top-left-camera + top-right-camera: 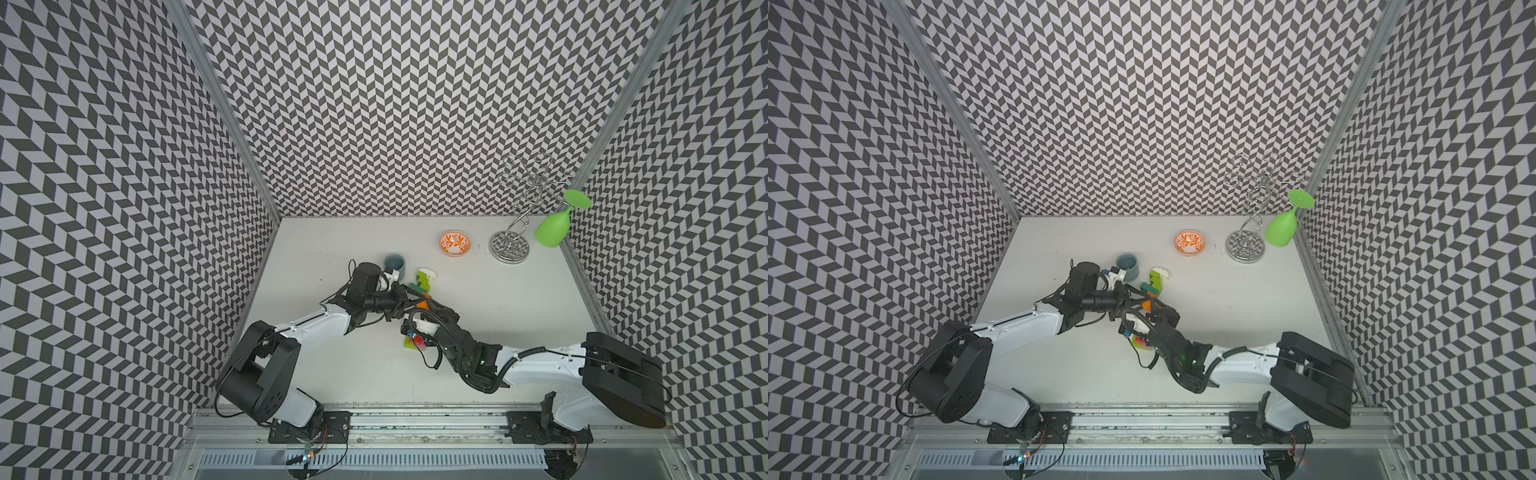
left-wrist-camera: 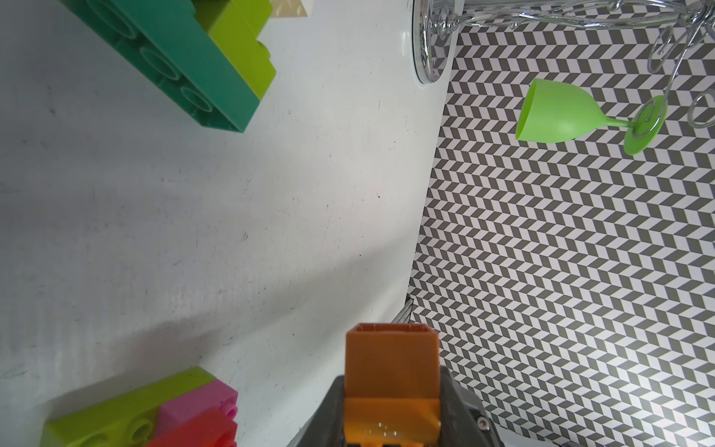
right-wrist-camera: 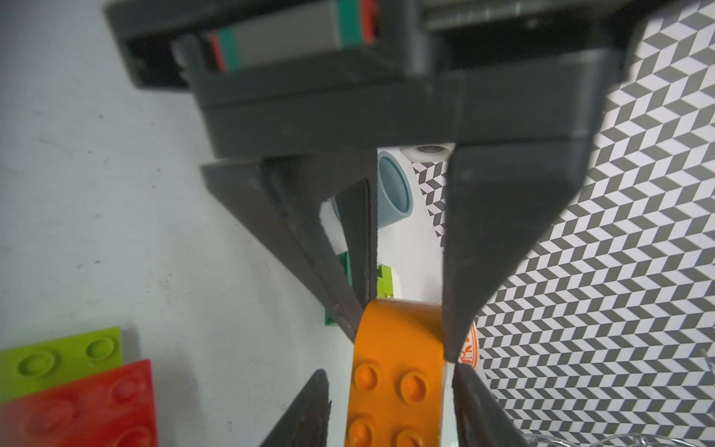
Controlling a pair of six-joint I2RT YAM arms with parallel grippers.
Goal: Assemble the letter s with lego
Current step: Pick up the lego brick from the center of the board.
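Lego bricks (image 1: 424, 280) are spread in two clusters on the white table (image 1: 519, 324), and one orange brick (image 3: 398, 360) is held above the surface between them. Toward the back wall a dark green brick (image 2: 182, 58) is joined to a lime green brick (image 2: 240, 42), with a cream brick (image 2: 290, 4) beyond. Nearer the arm bases a second lime brick (image 3: 58, 356) lies against a red brick (image 3: 77, 402), and a pink brick (image 2: 197, 402) touches both.

A grey-blue cup (image 1: 394, 263) is set just behind the left wrist, near the far cluster. Well apart, at the back right, an orange patterned bowl (image 1: 456, 242) and a chrome wire rack (image 1: 510, 249) are seen, with a green goblet (image 1: 552, 230) hung from the rack by its foot. In both top views the two wrists crowd the middle, so the near cluster is largely covered.

The orange brick is clamped at one end by the left gripper (image 2: 392, 422), whose fingers (image 3: 483, 232) are pressed onto its two sides. The right gripper (image 3: 391, 402) is placed around the studded end of the same brick. Its fingers (image 3: 305, 410) stand partly open on either side, with a thin pale gap visible between each and the brick.
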